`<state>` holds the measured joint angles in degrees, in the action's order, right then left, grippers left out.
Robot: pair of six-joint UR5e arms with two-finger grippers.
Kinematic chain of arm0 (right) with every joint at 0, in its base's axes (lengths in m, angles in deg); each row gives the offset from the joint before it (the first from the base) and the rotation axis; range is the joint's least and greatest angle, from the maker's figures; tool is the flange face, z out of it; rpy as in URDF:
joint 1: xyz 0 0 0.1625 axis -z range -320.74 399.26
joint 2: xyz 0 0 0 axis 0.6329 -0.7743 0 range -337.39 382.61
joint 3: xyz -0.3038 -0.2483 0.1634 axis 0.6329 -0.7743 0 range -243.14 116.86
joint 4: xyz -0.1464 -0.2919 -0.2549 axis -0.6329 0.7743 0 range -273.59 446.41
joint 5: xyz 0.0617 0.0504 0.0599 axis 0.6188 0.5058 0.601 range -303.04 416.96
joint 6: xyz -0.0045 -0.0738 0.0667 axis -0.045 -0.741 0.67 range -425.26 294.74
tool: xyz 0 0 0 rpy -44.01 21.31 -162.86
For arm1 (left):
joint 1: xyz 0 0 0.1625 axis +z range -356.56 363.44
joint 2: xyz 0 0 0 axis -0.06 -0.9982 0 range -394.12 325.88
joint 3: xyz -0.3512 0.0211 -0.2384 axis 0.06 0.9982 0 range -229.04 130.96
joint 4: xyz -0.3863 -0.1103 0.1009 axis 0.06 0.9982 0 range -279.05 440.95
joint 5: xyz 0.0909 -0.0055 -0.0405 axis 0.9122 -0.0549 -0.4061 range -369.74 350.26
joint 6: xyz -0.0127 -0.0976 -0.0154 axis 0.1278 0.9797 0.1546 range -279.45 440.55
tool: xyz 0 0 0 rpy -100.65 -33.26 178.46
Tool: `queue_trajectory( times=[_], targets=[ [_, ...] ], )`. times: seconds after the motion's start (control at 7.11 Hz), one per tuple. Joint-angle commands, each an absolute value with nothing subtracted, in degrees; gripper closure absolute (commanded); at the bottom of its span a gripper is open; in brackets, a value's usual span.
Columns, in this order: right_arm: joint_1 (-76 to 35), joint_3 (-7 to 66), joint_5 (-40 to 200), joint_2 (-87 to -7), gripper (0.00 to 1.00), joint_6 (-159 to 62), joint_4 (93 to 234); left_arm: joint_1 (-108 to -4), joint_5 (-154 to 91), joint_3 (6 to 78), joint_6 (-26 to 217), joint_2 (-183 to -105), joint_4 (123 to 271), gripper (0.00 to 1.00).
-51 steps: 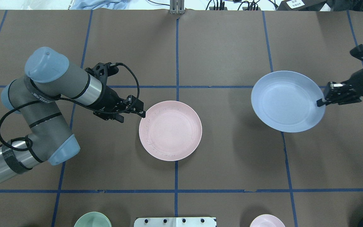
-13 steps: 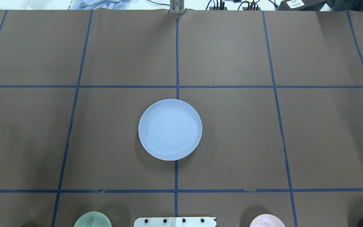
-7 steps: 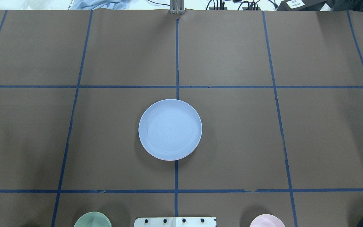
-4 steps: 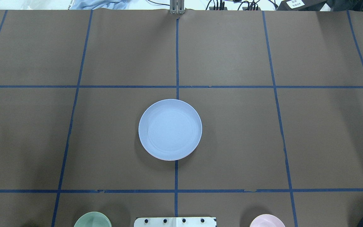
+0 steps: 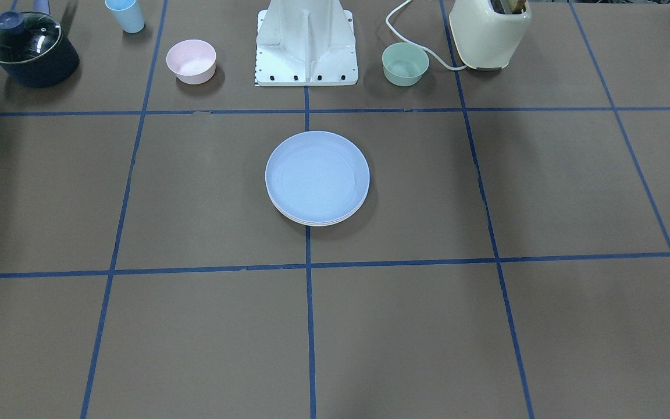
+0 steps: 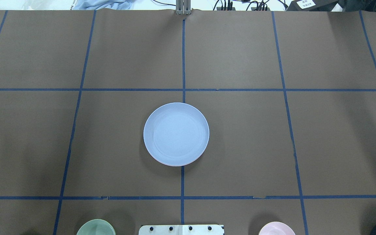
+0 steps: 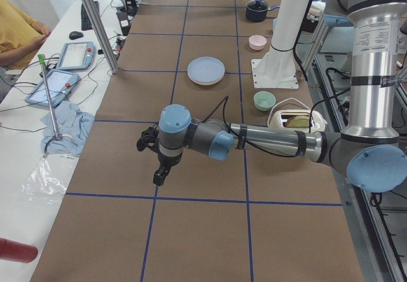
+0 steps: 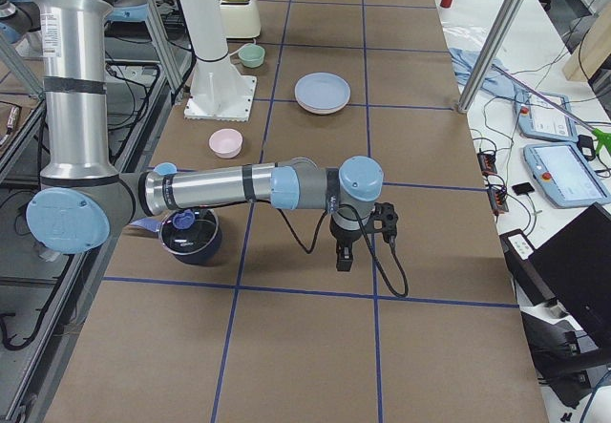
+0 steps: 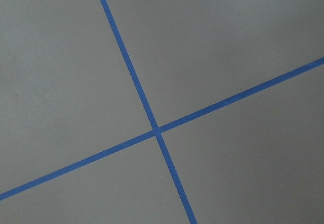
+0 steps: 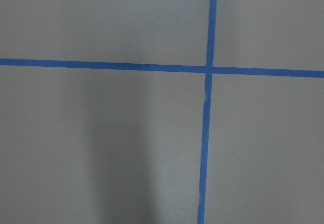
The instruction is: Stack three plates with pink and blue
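Observation:
The pale blue plate [image 6: 176, 133] lies on top of a stack at the table's centre, also seen in the front view [image 5: 317, 176]. A thin pale rim [image 5: 317, 223] of the plates below shows at its edge. The pink and cream-white plates are otherwise hidden under it. My left gripper [image 7: 160, 177] shows only in the exterior left view, pointing down over bare table far from the stack. My right gripper [image 8: 344, 259] shows only in the exterior right view, likewise far from the stack. I cannot tell whether either is open or shut. Both wrist views show only table and tape lines.
Along the robot's side stand a small pink bowl [image 5: 191, 61], a green bowl [image 5: 405, 64], a light-blue cup [image 5: 125, 14], a dark pot with a glass lid [image 5: 29, 48], a cream toaster [image 5: 489, 32] and the white robot base [image 5: 306, 46].
Seven seconds ago my right gripper held the blue plate and my left was at the pink plate. Now the blue plate lies on the pink one and both arms have left the overhead view.

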<state>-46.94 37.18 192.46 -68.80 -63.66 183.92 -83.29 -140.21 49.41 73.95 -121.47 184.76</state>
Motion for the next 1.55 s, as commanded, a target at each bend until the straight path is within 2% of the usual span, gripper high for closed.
queue_trajectory(
  times=[0.0, 0.56, 1.41],
  targets=[
    [-46.96, 37.49, 192.4, -69.15, 0.0, -63.59, 183.44, -83.57, -140.17, 49.58, 73.96, -122.27, 184.84, 0.01],
    [-48.1, 40.12, 191.96, -69.85, 0.0, -62.71, 183.53, -86.64, -140.34, 49.75, 73.87, -122.1, 184.84, 0.01],
    [-48.19, 40.04, 191.96, -70.12, 0.0, -63.15, 183.53, -86.56, -140.35, 50.11, 73.78, -122.45, 185.72, 0.0]
  ],
)
